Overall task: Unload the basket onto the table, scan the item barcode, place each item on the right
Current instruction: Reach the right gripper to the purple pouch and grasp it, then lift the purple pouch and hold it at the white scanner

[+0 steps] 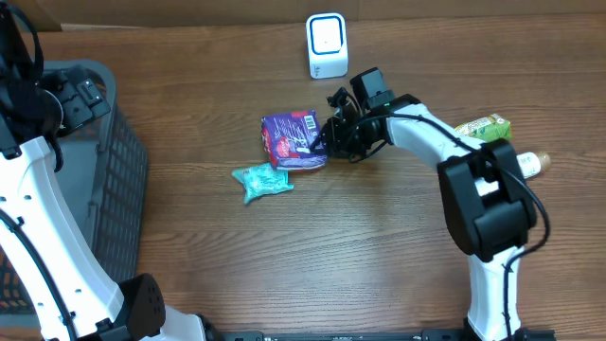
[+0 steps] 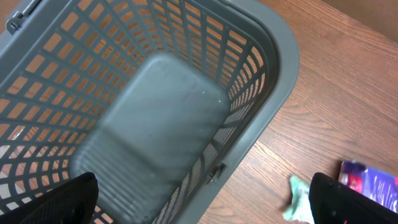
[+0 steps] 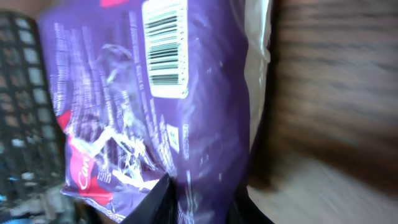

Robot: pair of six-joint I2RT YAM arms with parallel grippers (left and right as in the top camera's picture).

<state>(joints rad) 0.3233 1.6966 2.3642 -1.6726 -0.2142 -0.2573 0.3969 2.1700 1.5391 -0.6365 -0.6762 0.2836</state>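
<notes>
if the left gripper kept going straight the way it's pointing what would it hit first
The left gripper would likely meet the grey basket first, at its near wall or floor; depth is unclear.

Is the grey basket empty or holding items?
Empty, as far as visible: left wrist view shows the basket floor bare, nothing inside.

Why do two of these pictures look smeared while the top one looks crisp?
Overhead view: sharp, evenly lit. Left wrist view: the gray basket looks motion-smeared. Right wrist view: the purple bag fills the frame, its barcode fairly clear, the wooden table behind blurred.
</notes>
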